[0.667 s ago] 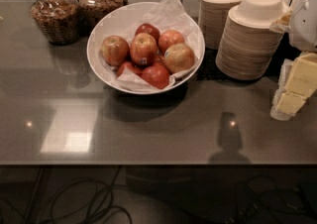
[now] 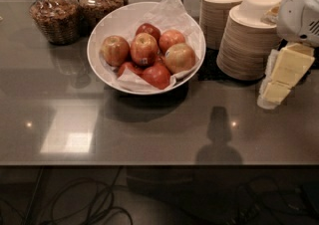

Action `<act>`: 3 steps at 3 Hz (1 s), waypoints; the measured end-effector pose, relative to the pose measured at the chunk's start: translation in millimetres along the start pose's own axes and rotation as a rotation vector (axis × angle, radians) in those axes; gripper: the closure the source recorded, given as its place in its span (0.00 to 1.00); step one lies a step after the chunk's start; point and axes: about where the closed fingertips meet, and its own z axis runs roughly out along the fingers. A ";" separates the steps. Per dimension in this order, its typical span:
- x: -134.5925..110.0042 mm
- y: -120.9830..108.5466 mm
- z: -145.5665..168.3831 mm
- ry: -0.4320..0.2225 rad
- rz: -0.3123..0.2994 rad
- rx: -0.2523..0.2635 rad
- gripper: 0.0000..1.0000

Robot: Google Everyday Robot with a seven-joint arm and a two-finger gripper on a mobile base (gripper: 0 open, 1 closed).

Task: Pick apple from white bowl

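Compared with the earlier frame, only the gripper [image 2: 276,88] has shifted, edging slightly left at the right edge of view. It is open, and it carries nothing. The apple [image 2: 144,49], sticker low on its side, sits centrally in the white bowl [image 2: 107,22], touching neighbouring apples on both sides. A sound approach would descend from above, clearing those neighbours and the paper lining [image 2: 172,5]. Stacked beige bowls [image 2: 249,45] stand between gripper and target. The glossy grey counter [image 2: 149,129] also bears glass jars [image 2: 52,17]; cables [image 2: 75,204] lie below.
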 end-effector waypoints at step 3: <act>-70.5 -28.9 30.1 -0.134 0.023 0.019 0.00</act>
